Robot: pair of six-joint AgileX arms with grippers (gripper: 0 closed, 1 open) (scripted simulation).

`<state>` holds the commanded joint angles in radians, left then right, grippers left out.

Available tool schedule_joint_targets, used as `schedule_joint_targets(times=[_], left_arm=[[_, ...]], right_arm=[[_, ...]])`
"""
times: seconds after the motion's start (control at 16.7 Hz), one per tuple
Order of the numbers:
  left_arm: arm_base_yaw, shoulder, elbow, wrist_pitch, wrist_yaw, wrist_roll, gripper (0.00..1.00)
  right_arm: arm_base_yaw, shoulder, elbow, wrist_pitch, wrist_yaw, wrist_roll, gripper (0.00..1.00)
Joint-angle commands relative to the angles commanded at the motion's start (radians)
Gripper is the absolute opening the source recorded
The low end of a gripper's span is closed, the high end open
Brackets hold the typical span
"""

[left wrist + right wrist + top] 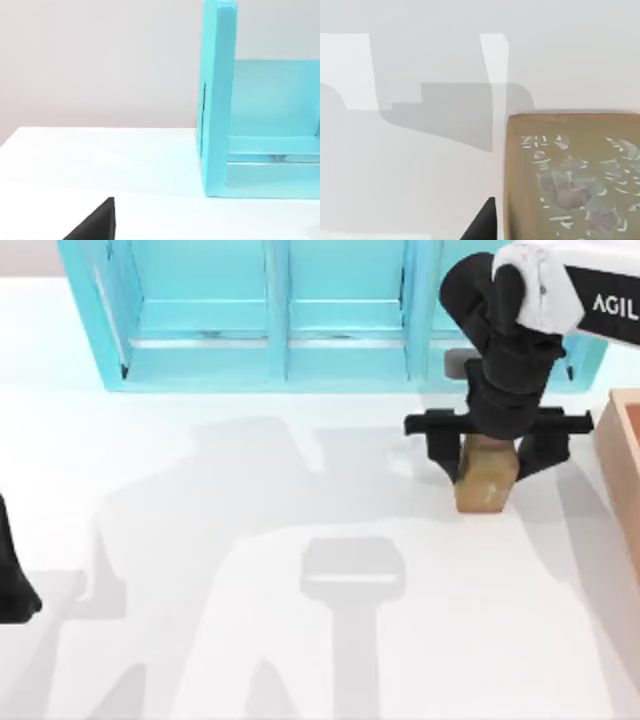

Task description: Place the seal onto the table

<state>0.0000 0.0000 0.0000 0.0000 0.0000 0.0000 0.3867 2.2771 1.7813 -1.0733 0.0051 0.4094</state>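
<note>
Right tool (488,452) is open around the seal (486,480), far right of the surface (250,540). Left arm sits parked at the left edge; I cannot tell its tool's state.

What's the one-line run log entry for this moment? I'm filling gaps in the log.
right gripper: around seal, above table | left arm: parked, table's left edge | shelf unit: behind | wooden box: right

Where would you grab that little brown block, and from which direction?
From above, pinching the upper part of the seal across its two flat sides. It stands upright on the table and is narrower than the finger spread, just as the right gripper straddles it now.
</note>
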Motion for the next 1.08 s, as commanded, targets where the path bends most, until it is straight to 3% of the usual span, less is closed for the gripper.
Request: schedule_joint_targets(times=[0.12, 0.18, 0.78, 1.08], left_arm=[[0.000, 0.000, 0.000, 0.000, 0.000, 0.000, 1.00], [0.000, 0.000, 0.000, 0.000, 0.000, 0.000, 1.00], [0.000, 0.000, 0.000, 0.000, 0.000, 0.000, 1.00], [0.000, 0.000, 0.000, 0.000, 0.000, 0.000, 1.00]], right_arm=[[0.000, 0.000, 0.000, 0.000, 0.000, 0.000, 0.98], [0.000, 0.000, 0.000, 0.000, 0.000, 0.000, 1.00], [-0.002, 0.006, 0.015, -0.015, 0.000, 0.001, 1.00], [-0.001, 0.036, 0.237, -0.224, 0.001, 0.001, 1.00]])
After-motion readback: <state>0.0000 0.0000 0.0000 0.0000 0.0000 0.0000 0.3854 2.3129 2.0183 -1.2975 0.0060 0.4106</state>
